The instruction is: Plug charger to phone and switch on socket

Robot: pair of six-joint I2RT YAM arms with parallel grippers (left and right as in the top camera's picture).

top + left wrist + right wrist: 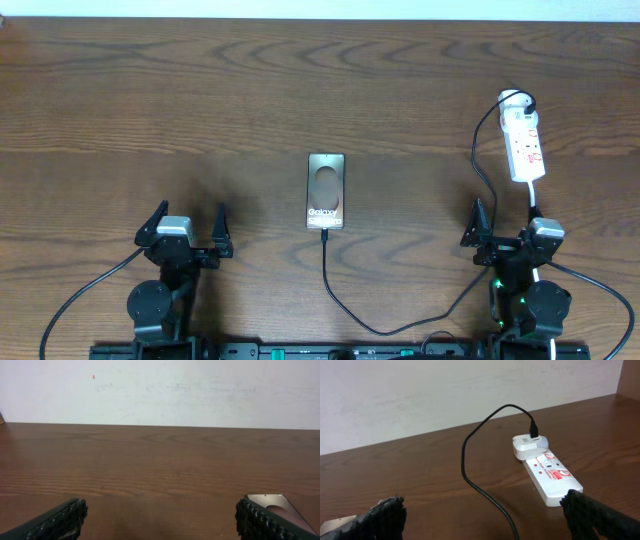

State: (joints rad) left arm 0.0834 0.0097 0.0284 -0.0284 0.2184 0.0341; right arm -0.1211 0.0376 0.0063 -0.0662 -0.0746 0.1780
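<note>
The bronze-grey phone (326, 190) lies flat mid-table, "Galaxy" lettering toward me. The charger cable (340, 300) meets the phone's near edge, loops along the table front, then runs up to a white adapter (514, 100) on the far end of the socket (527, 145), a white strip with red markings. My left gripper (190, 220) stands open to the left of the phone, nothing between its fingers. In the left wrist view the gripper (161, 520) is open, with the phone's corner (280, 506) behind the right finger. My right gripper (505, 225) is open just short of the socket (551, 474); the cable (476, 482) crosses between its fingers (590, 515).
A pale wall (160, 390) rises behind the table's far edge. The socket's thick white cord (534, 195) runs toward the right arm's base. Thicker black robot cables (85, 295) trail off both grippers at the front.
</note>
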